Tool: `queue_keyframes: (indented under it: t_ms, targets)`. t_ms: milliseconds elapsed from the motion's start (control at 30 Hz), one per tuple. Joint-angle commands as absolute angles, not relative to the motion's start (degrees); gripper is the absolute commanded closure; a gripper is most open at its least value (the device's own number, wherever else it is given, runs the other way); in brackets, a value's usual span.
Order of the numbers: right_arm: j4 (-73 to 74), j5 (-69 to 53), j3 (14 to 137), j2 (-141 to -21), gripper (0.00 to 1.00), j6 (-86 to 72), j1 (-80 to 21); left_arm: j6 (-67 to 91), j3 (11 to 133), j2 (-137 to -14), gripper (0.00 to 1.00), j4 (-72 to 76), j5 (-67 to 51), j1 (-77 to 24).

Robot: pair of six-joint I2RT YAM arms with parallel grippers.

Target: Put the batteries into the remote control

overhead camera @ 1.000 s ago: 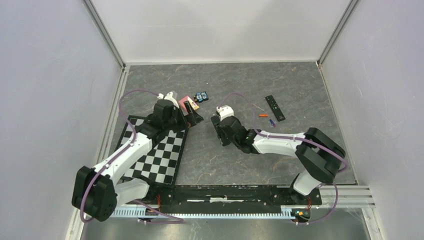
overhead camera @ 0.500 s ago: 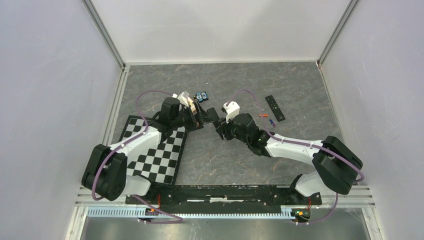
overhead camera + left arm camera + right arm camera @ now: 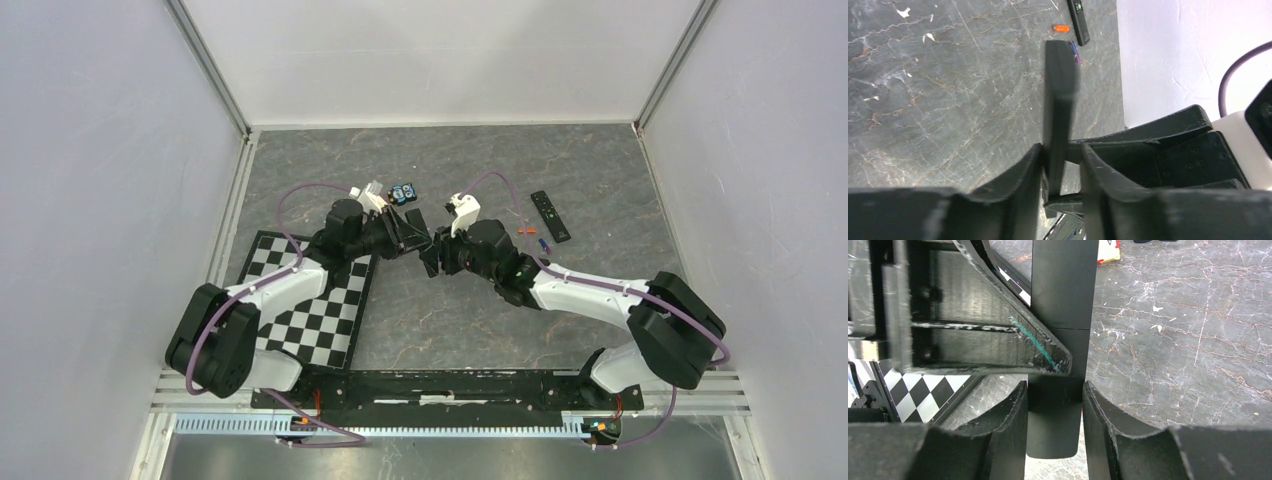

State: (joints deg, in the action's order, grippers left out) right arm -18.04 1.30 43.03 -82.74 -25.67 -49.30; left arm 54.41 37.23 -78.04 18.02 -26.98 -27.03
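A black remote control [image 3: 1064, 285] hangs above the table mid-scene, between the two arms. My right gripper [image 3: 1054, 405] is shut on its long narrow sides near one end. My left gripper [image 3: 1060, 165] has drawn in on the remote's [image 3: 1060, 90] thin edge. One finger [image 3: 1023, 175] lies against it, and a sliver of gap shows beside the other. From above, the left gripper [image 3: 418, 232] and right gripper [image 3: 432, 250] meet tip to tip. An orange battery [image 3: 527, 231] and a blue one [image 3: 544, 243] lie on the table to the right, also in the left wrist view [image 3: 1060, 28].
A second slim black remote [image 3: 551, 216] lies beside the batteries. A blue-and-black gadget [image 3: 403, 192] sits behind the left gripper. A chequered board [image 3: 310, 310] lies under the left arm. White walls enclose the grey stone-patterned table [image 3: 600, 170].
The left gripper swung right to the remote and its jaws narrowed from wide open. The right arm carried the remote up and left to meet it.
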Motion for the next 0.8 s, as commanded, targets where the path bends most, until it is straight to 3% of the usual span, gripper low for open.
queue_keyframes:
  t_ms: [0,133,300,400,567,767]
  targets:
    - [-20.9,-0.6,45.8,-81.1,0.70,-28.4,-49.0,55.8,38.5,-79.7,0.71,22.5,-27.5,-28.0]
    - [-19.5,-5.7,46.2,-80.5,0.62,-27.5,-47.0,53.0,38.1,-79.6,0.98,23.8,-29.6,-28.1]
    - [-14.4,-18.7,45.1,-75.4,0.22,-18.4,-41.4,46.1,38.2,-77.1,0.98,23.2,-32.8,-28.1]
    - [-9.8,-26.5,46.8,-72.6,0.08,-11.3,-37.6,43.7,37.9,-75.9,0.98,24.9,-37.9,-28.1]
    - [-6.6,-36.9,55.0,-74.7,0.05,-9.0,-33.2,48.3,34.9,-74.3,0.98,40.7,-46.8,-28.9]
    - [3.4,-51.0,68.3,-81.1,0.10,-1.3,-32.3,47.6,34.9,-71.8,0.98,43.4,-52.4,-30.7]
